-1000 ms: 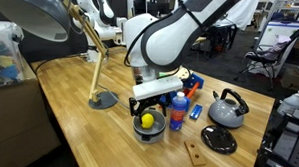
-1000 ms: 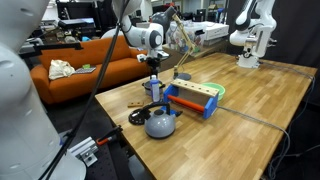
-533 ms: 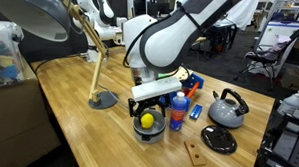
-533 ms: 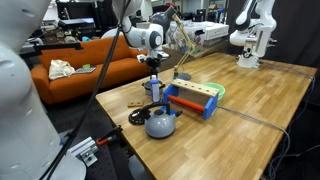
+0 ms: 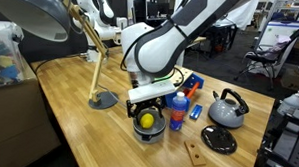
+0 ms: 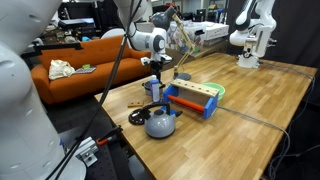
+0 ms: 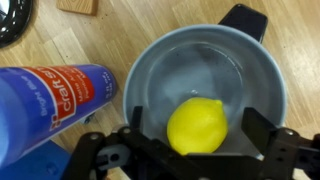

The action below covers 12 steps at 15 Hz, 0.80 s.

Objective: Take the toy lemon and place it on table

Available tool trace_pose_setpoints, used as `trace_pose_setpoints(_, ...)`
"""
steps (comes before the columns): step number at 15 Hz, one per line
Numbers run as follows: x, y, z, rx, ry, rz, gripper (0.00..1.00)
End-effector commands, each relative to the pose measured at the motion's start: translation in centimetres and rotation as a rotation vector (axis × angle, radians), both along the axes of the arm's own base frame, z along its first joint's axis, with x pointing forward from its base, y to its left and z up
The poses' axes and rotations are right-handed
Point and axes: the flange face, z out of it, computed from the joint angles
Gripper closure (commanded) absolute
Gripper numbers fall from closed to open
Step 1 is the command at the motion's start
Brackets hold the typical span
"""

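Observation:
The yellow toy lemon [image 7: 197,126] lies inside the grey metal pot [image 7: 165,62] on the wooden table [image 5: 69,96]. In an exterior view the lemon [image 5: 146,119] shows in the pot [image 5: 149,128] under the arm. My gripper [image 7: 196,135] is open, fingers lowered into the pot on either side of the lemon, with gaps on both sides. In an exterior view the gripper [image 6: 155,92] hangs over the pot [image 6: 147,85]; the lemon is hidden there.
A blue craft bottle [image 7: 50,100] stands right beside the pot. A grey kettle [image 5: 227,108], black lid [image 5: 219,140], small wooden block [image 5: 195,153], blue-and-orange toy box [image 6: 192,98] and desk lamp [image 5: 95,62] are nearby.
The arm has lowered slightly toward the pot; the lemon has not moved.

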Motion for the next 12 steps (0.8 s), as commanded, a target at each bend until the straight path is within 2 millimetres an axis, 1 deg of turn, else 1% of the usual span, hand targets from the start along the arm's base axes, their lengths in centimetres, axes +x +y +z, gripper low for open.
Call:
trace_pose_setpoints(1, 0.77, 0.61, -0.57, -0.008, 0.025, 0.011, 0.00)
trace_pose_setpoints(5, 1.36, 0.89, -0.87, -0.012, 0.036, 0.008, 0.00)
trace_pose_setpoints(8, 1.66, 0.64, -1.11, -0.015, 0.044, 0.002, 0.01)
trace_pose_setpoints(9, 1.67, 0.52, -1.19, -0.015, 0.047, -0.001, 0.08)
trace_pose_setpoints(10, 1.67, 0.42, -1.29, -0.015, 0.050, -0.004, 0.22)
trace_pose_setpoints(12, 1.62, 0.23, -1.55, -0.016, 0.057, -0.010, 0.36)
